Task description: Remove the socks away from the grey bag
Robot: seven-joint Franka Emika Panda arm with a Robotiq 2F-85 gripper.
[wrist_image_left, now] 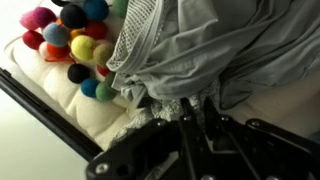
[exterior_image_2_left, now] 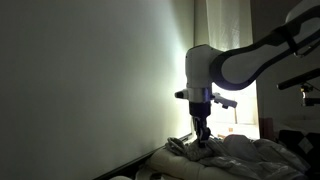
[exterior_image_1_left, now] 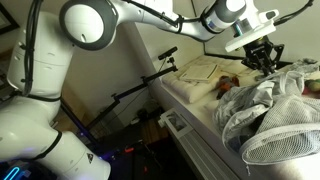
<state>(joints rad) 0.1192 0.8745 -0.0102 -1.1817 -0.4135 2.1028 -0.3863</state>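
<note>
arm (exterior_image_1_left: 150,14) outstretched, gripper (exterior_image_1_left: 262,62) pointing down (jaws closed)

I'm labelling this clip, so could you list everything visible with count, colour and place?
grey bag: one, pale grey with white mesh, heaped on the white surface.
socks: one small bundle, red-orange and dark, between bag and cream cloth.
cream cloth: one, flat, beyond the socks.
coloured balls: one cluster, red, yellow, blue, black, on cream cloth against the bag; possibly part of the socks.
white surface: one, along the wall.
black stand: one, on the floor beside it.
arm: one, white, reaching over.
gripper: one, black, shut, at the bag's top.
</note>
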